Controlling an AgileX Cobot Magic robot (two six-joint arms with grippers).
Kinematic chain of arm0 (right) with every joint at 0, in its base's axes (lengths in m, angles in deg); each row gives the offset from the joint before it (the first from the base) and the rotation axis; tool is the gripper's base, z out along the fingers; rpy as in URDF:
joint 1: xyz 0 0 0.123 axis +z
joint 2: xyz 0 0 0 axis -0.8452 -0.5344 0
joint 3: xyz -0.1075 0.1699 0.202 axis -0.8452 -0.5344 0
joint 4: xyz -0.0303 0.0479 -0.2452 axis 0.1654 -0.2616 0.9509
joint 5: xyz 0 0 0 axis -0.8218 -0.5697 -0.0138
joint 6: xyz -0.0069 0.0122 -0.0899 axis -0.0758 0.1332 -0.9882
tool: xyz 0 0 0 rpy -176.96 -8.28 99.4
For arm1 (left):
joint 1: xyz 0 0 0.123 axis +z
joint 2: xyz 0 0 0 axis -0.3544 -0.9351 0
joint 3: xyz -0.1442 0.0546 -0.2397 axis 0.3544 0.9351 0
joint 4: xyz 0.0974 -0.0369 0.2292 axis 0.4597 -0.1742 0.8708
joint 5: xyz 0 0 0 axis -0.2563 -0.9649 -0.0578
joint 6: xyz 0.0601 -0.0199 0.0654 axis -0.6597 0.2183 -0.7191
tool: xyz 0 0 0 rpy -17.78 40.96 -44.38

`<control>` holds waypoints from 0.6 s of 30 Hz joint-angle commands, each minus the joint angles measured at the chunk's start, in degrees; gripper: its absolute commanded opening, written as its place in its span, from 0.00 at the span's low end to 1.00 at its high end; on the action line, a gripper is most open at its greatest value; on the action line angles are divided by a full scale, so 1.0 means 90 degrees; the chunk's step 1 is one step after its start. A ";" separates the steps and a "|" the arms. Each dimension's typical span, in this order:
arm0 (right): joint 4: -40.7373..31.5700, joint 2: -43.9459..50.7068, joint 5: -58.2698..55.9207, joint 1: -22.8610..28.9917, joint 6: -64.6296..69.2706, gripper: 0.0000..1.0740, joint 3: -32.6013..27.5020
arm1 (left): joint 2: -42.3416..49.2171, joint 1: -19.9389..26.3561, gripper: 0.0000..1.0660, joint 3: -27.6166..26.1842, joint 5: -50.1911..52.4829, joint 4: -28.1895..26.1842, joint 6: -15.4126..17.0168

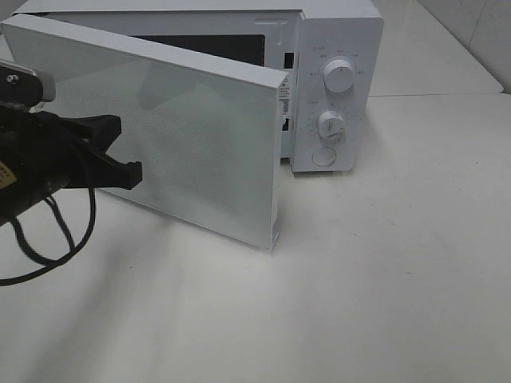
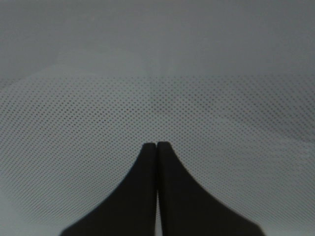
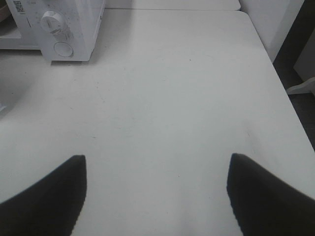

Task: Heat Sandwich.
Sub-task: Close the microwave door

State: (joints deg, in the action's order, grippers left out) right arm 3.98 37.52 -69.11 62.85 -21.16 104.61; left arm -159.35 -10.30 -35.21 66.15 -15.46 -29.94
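Up front, plain white table (image 1: 359,319) is seen, and the right gripper (image 3: 157,162) is held over it with jaws spread wide, nothing between them. Further in, the left gripper (image 2: 156,147) is seen with jaws pressed together, tips right up at the dotted face of the microwave door (image 1: 200,144); actual contact can't be made out tbh. That door is swung open from the white microwave (image 1: 335,48) at the back, where an upper knob (image 1: 339,77) and lower knob (image 1: 330,125) are stacked above a round button (image 1: 323,156). As for the sandwich, its spot can't be told from these views.
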 commanded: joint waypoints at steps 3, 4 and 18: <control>-0.0019 0.0185 0.0064 -0.0051 -0.0051 0.71 0.0000 | -0.0267 -0.0528 0.00 -0.0490 0.0121 -0.0949 -0.0344; -0.0019 0.0185 0.0064 -0.0051 -0.0051 0.71 0.0000 | -0.0331 -0.0611 0.00 -0.0567 0.0102 -0.1082 -0.0401; -0.0019 0.0185 0.0064 -0.0051 -0.0051 0.71 0.0000 | -0.1184 -0.1464 0.00 -0.1961 0.0083 -0.2381 -0.1165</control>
State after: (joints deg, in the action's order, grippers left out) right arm 3.98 37.52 -69.11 62.85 -21.16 104.61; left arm -169.49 -22.79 -51.14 66.15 -35.39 -39.68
